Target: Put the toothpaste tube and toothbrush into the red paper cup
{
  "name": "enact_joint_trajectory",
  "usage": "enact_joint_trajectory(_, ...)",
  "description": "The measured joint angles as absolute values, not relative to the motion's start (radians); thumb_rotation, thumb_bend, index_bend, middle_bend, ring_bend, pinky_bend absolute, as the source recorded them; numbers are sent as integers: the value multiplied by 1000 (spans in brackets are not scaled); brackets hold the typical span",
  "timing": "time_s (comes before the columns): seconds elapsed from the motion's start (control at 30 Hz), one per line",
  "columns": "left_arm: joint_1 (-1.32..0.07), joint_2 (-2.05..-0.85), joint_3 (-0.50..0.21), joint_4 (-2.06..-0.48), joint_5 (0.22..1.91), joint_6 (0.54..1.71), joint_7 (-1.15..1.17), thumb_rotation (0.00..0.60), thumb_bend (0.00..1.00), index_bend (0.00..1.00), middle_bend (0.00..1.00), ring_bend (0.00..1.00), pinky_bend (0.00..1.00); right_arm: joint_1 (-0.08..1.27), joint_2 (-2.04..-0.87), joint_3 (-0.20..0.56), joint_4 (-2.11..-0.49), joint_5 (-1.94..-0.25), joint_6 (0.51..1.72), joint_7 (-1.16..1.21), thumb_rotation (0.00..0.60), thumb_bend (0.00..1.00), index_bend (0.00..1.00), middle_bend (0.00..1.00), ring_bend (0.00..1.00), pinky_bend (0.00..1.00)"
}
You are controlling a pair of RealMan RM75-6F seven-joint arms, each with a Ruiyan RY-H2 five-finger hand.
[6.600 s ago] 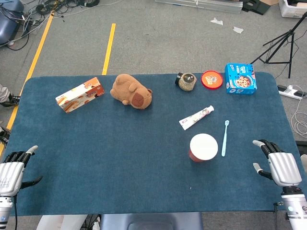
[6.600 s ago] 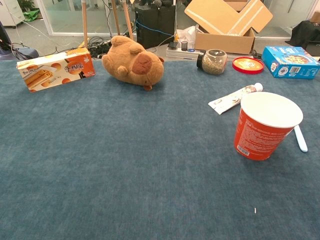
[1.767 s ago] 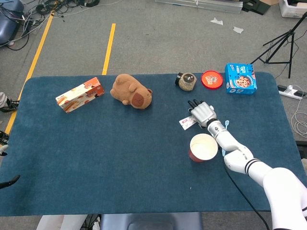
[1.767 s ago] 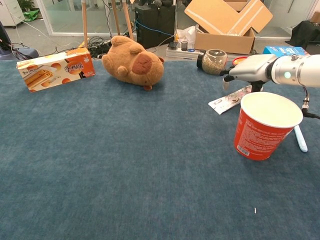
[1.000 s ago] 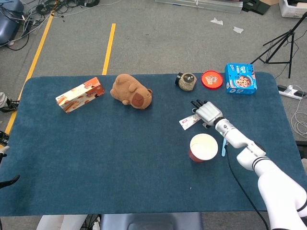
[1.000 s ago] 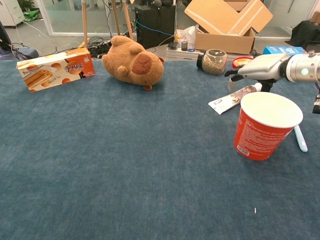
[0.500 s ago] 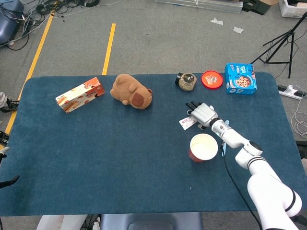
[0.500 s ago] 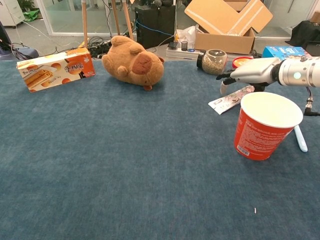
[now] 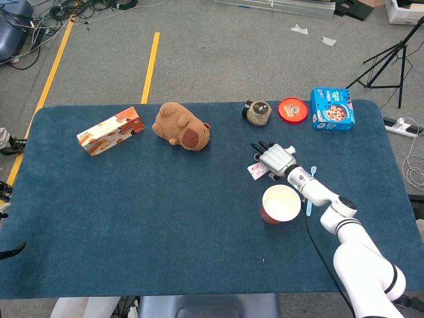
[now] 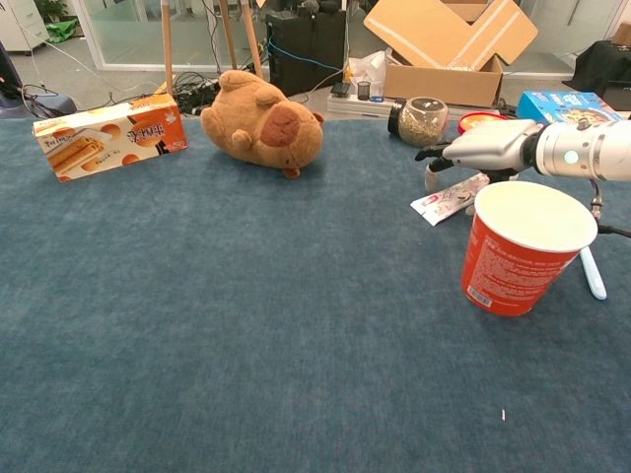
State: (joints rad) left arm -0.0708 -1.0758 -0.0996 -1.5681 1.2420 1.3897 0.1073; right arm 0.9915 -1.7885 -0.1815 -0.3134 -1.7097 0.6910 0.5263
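Your right hand (image 9: 273,159) has shifted left over the toothpaste tube (image 10: 449,199), fingers spread, nothing gripped; tube and toothbrush (image 9: 309,192) lie on the table (image 9: 165,218) beside the red paper cup (image 10: 520,248); lower, then close

Desk (image 9: 165,218) is covered in a deep blue felt. Paper cup (image 10: 522,248) is red with white print and a white inside, toothbrush (image 9: 309,192) light blue, plush capybara (image 9: 180,126) brown, biscuit box (image 9: 332,108) bright blue, robot hand (image 9: 275,159) silver-grey.
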Motion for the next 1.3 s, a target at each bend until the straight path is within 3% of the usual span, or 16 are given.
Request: enact_joint_trajectory(1.3, -66, -1064, -103, -1570, 1242, 1393, 80, 600, 0, 162, 311, 246, 222, 1002, -1849, -165, -235, -1696, 631, 496, 600, 206, 428, 16, 0, 228)
